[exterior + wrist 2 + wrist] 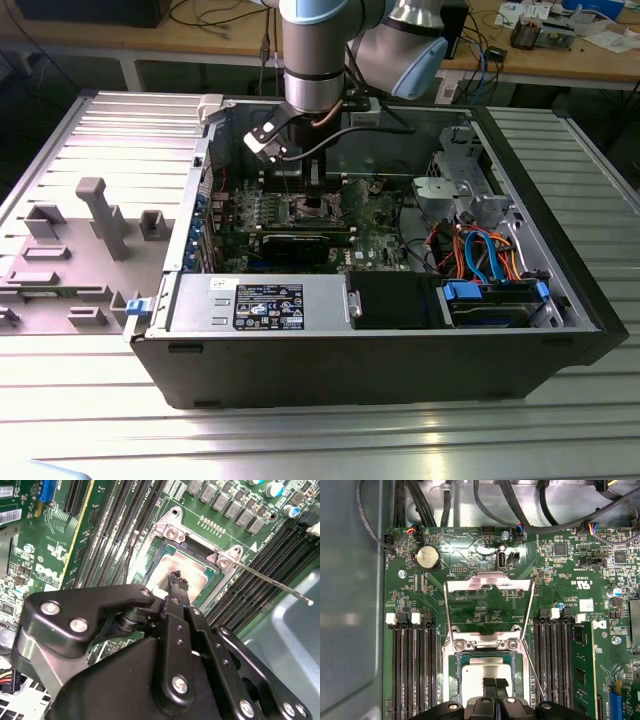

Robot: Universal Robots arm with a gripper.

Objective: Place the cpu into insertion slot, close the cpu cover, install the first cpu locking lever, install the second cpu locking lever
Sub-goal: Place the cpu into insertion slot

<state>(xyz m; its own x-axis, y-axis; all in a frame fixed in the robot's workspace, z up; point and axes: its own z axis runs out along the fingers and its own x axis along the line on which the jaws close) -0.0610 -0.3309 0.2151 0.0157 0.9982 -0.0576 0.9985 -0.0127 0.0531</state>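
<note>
The cpu [485, 672] lies flat in the insertion slot [170, 530], silvery top up and, as far as I can judge, square within the rim. The tool [495, 683] stands directly over it, fingertips pressed together with nothing seen between them; I cannot tell whether they touch the chip's top. The cpu cover [487, 583] is swung fully open, standing raised from its hinge beyond the socket, and a thin locking lever [270, 581] juts free beside the rim, unlatched. Memory slots [415, 670] flank the socket on both sides. In the exterior view the power supply [260, 305] sits at 6 o'clock from the socket and grey fixtures [100, 215] at 9 o'clock, on the surface [300, 440]. Judgement: placement is at its end; cover and levers are not yet done. Closing the cover calls for clearing the socket first.
</note>
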